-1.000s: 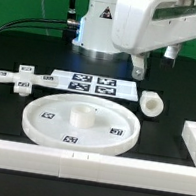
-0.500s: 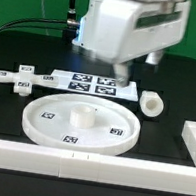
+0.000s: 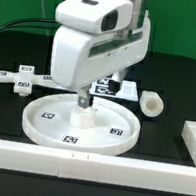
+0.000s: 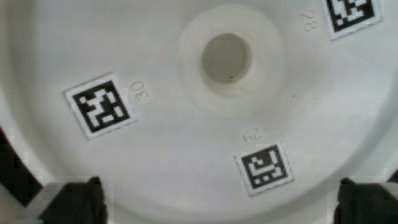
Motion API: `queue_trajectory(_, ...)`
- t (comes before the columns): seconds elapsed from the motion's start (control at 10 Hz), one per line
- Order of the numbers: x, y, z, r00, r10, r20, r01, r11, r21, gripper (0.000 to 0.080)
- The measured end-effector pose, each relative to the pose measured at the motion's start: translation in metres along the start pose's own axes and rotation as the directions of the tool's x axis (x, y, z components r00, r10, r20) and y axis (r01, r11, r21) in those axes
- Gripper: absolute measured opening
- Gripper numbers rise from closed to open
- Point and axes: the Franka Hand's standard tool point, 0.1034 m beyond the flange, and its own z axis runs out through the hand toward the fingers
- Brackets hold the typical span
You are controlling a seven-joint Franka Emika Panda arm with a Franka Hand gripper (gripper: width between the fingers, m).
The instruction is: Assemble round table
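Hovering above the round disc [image 3: 51, 128], which lay flat mid-worktop [image 3: 175, 72] w/ leg [image 3: 152, 104] and cross-shaped foot [image 3: 18, 78] apart from it, the gripper [image 3: 82, 102] held its jaws wide, empty. Disc looked stiff, light, prob. slippery plastic; best hold seemed the hub, not the rim edge.

Black table [image 3: 180, 77] with disc [image 3: 96, 133], cross foot [image 3: 21, 78], cylinder leg [image 3: 152, 104], marker board [image 3: 128, 89], border blocks [image 3: 193, 140].
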Motion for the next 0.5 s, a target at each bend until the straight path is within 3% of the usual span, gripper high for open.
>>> queue_trajectory(0.1, -0.005, 0.0, 0.006, 1.0, 0.008, 0.007, -0.008, 1.0, 0.013, 0.065)
queue_trajectory(0.3, -0.003, -0.001, 0.004, 1.0, 0.004, 0.005, -0.004, 1.0, 0.009, 0.065)
queue_trajectory(0.5, -0.013, -0.003, 0.016, 1.0, 0.013, 0.0, -0.013, 1.0, 0.006, 0.065)
